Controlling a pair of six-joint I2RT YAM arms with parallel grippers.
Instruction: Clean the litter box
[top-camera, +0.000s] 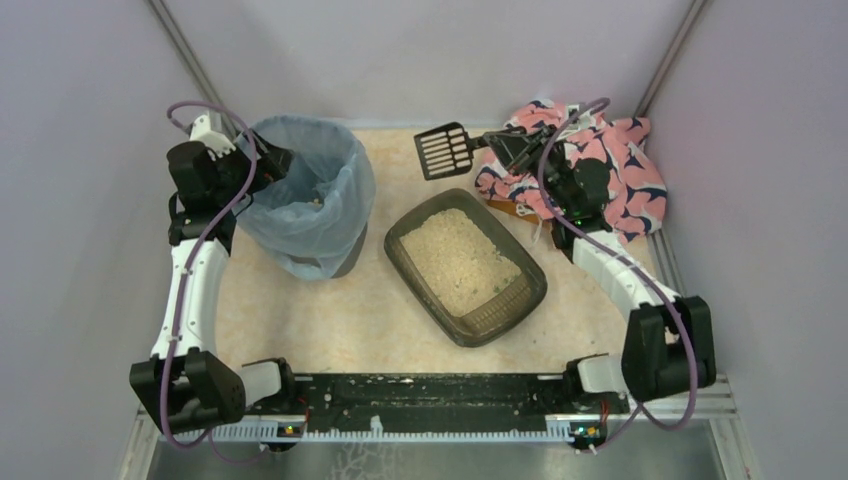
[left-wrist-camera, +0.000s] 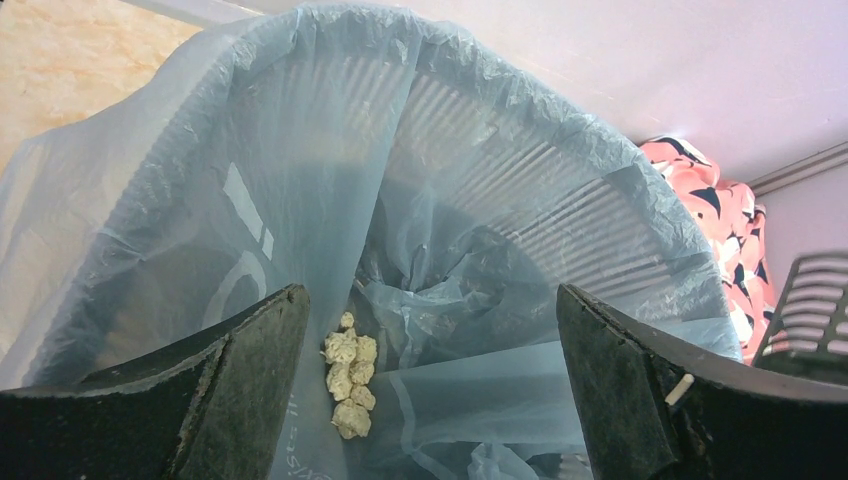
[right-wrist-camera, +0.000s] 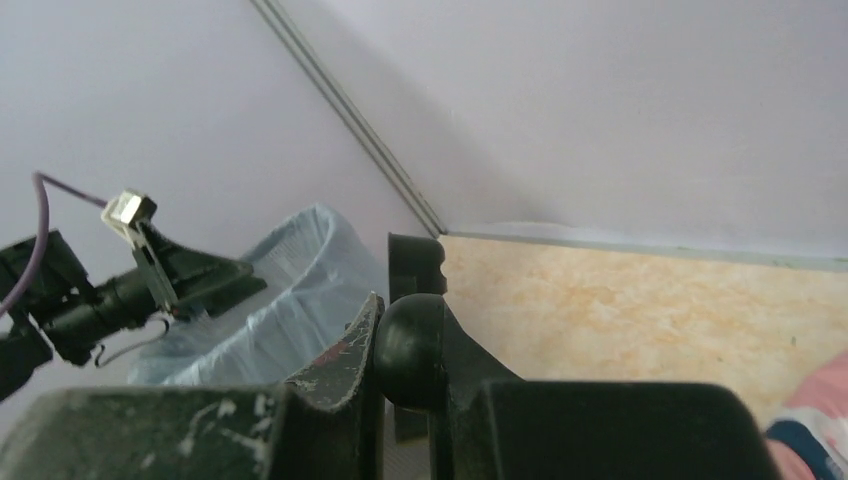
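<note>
1. Here, the litter box (top-camera: 497, 320) sits mid-table, filled with beige litter.
2. The bin (top-camera: 340, 215) stands at its 10 o'clock, with clumps (left-wrist-camera: 348, 385) lying in its blue bag.
3. The left gripper (top-camera: 268, 160) hangs at the bin's 9 o'clock rim, fingers spread, grasping nothing.
4. The right gripper (top-camera: 515, 145) is clenched on the handle of the scoop (top-camera: 445, 150), at the box's 12 o'clock.

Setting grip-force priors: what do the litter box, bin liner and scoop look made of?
The litter box looks like rigid dark brown plastic: smooth moulded rim, rounded corners. The bin liner is thin translucent blue plastic film: wrinkled, crumpled folds, light passing through. The scoop is probably hard black plastic: matte, with moulded slots.
</note>
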